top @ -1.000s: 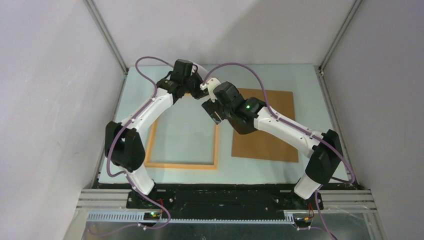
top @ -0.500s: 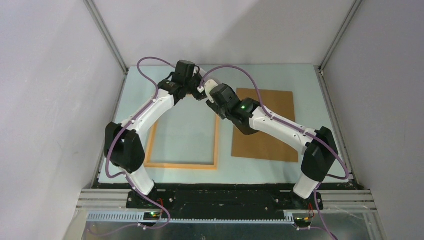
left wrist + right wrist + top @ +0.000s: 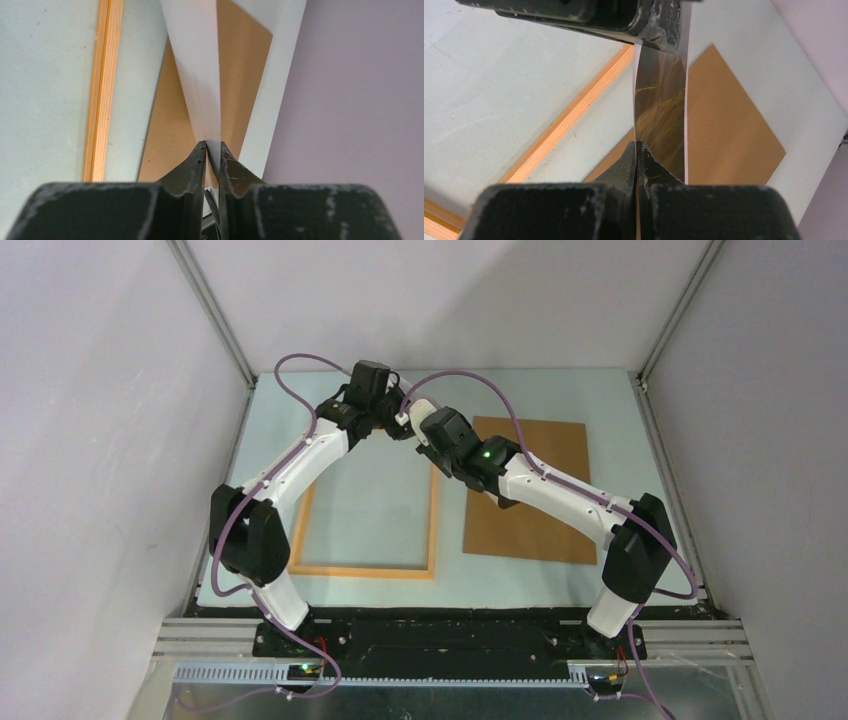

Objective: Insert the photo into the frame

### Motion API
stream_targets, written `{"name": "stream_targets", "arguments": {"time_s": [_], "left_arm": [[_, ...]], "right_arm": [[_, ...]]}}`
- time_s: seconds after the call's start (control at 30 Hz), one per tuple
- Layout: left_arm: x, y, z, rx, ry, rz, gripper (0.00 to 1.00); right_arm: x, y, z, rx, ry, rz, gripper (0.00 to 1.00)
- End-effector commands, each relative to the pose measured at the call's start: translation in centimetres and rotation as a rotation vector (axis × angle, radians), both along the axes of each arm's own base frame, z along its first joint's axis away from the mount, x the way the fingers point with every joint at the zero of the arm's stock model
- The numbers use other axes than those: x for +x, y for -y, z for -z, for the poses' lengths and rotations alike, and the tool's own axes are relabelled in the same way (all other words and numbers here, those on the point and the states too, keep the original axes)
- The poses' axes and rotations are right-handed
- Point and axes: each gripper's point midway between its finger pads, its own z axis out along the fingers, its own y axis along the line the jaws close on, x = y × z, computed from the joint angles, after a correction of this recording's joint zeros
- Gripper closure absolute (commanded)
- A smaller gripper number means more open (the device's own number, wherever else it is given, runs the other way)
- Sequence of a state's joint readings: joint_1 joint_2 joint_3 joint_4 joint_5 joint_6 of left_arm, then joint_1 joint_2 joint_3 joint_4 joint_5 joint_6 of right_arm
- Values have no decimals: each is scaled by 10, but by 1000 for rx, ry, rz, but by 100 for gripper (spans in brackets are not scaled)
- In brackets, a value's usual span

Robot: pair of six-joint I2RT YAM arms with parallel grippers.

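Observation:
The photo (image 3: 661,110) hangs edge-on above the table between my two grippers, its dark glossy face showing in the right wrist view and its white back (image 3: 200,75) in the left wrist view. My right gripper (image 3: 637,143) is shut on its lower edge. My left gripper (image 3: 213,144) stands slightly open, a narrow gap between its tips, with the photo's edge still lying in that gap. Both grippers meet high at the far middle of the table (image 3: 405,425). The orange-tan frame (image 3: 433,530) lies flat below and to the left.
A flat brown backing board (image 3: 530,500) lies on the table right of the frame, under the right arm. Grey walls and metal posts close in the back and sides. The left gripper's body (image 3: 624,20) sits just above the right gripper's fingers.
My right gripper has closed on the photo. The left gripper's jaws have parted a little.

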State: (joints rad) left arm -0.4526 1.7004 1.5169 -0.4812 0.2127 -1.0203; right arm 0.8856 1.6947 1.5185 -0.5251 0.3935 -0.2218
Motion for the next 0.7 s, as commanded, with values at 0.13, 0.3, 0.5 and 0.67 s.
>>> {"name": "stream_targets", "arguments": {"time_s": [0.13, 0.3, 0.5, 0.67], "left_arm": [[5, 4, -63, -43, 197, 86, 27], [11, -7, -88, -41, 284, 132, 1], [10, -34, -114, -29, 388, 194, 0], [9, -67, -125, 19, 486, 243, 0]], "right_arm": [[8, 12, -22, 41, 45, 41, 100], [12, 26, -37, 71, 58, 69, 100], [19, 48, -68, 168, 53, 113, 100], [18, 54, -107, 348, -1, 114, 100]]}}
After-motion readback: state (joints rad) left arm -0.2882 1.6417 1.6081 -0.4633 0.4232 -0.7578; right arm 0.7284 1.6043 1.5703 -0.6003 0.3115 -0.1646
